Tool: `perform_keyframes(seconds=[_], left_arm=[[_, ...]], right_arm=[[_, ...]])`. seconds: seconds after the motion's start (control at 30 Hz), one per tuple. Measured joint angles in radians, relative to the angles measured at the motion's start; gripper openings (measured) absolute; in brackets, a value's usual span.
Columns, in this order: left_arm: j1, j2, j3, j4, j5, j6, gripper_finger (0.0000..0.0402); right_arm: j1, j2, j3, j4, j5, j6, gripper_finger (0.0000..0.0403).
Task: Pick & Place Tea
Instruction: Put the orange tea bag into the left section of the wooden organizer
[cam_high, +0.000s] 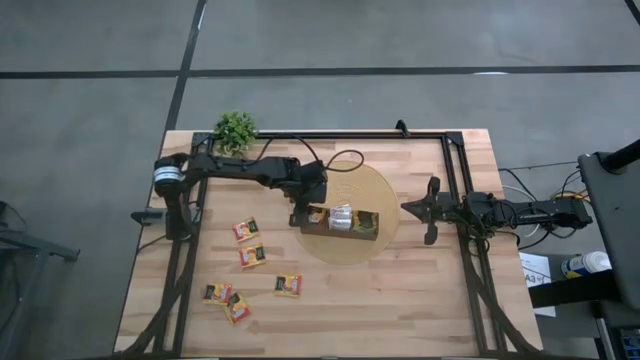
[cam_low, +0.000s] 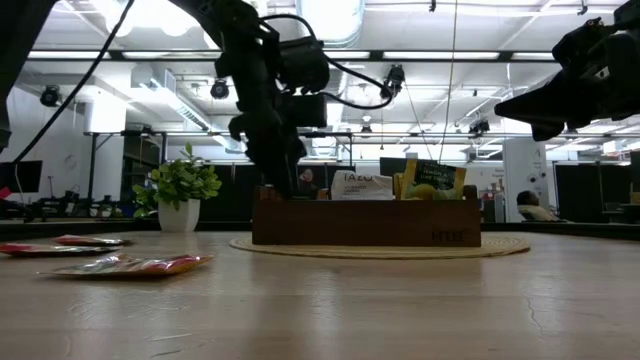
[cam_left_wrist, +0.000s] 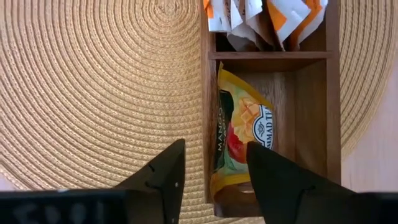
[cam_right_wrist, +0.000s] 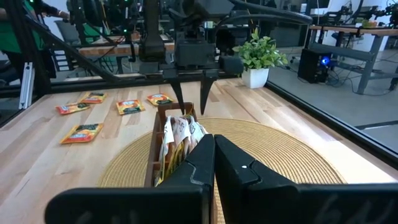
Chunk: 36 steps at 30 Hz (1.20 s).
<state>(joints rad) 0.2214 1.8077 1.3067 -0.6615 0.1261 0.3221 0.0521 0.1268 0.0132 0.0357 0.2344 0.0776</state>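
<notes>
Here the left gripper (cam_left_wrist: 211, 177) hangs with fingers apart over the wooden box's (cam_left_wrist: 311, 93) end compartment, straddling its wall, a yellow mango tea sachet (cam_left_wrist: 239, 137) not yet gripped just beyond them. The right gripper (cam_right_wrist: 214, 155) waits clenched, empty.

From my remote seat, the worktop (cam_high: 400, 310) looks like pale butcher-block wood, smooth with a soft satin sheen that picks up the ceiling lights in the low view. The round mat (cam_left_wrist: 93, 93) is coarse woven straw or rope, coiled in a spiral, totally matt and bumpy. The divided box (cam_left_wrist: 311, 99) is dark brown wood, smooth, grain showing, low lustre. The tea sachets (cam_high: 247, 256) read as glossy foil or coated paper, crinkly and catching light; the mango one (cam_left_wrist: 239, 140) in the box is shiny too. Left gripper (cam_left_wrist: 211, 180) fingers look like matt black plastic. Plant pot (cam_low: 180, 215) is plain matt white.
</notes>
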Motion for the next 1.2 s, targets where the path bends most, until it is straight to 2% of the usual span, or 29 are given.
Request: perform_keyframes(seconds=[0.1,0.23,0.3,0.43,0.67,0.97,1.2], left_arm=[[0.000,-0.006,0.000,0.000,-0.001,-0.008,0.0121],[0.000,-0.010,0.000,0.000,-0.008,-0.010,0.0037],[0.000,-0.013,0.001,0.000,-0.010,-0.019,0.0011],[0.000,-0.020,0.007,-0.003,-0.020,-0.034,0.0001],[-0.008,-0.063,0.018,0.017,-0.144,-0.035,0.0001],[-0.028,-0.095,0.018,0.015,-0.130,-0.093,0.0000],[-0.109,-0.105,0.018,-0.001,-0.119,-0.105,0.0000]], right_arm=[[0.000,0.000,0.000,0.000,0.000,0.000,0.0009],[0.000,0.000,0.000,0.000,0.000,0.000,0.0008],[0.000,0.000,0.000,0.000,0.000,0.000,0.0009],[0.000,0.000,0.000,0.000,0.000,0.000,0.0008],[0.000,0.000,0.000,0.000,0.000,0.000,0.0009],[0.000,0.000,0.000,0.000,0.000,0.000,0.0009],[0.000,0.000,0.000,0.000,0.000,0.000,0.0009]])
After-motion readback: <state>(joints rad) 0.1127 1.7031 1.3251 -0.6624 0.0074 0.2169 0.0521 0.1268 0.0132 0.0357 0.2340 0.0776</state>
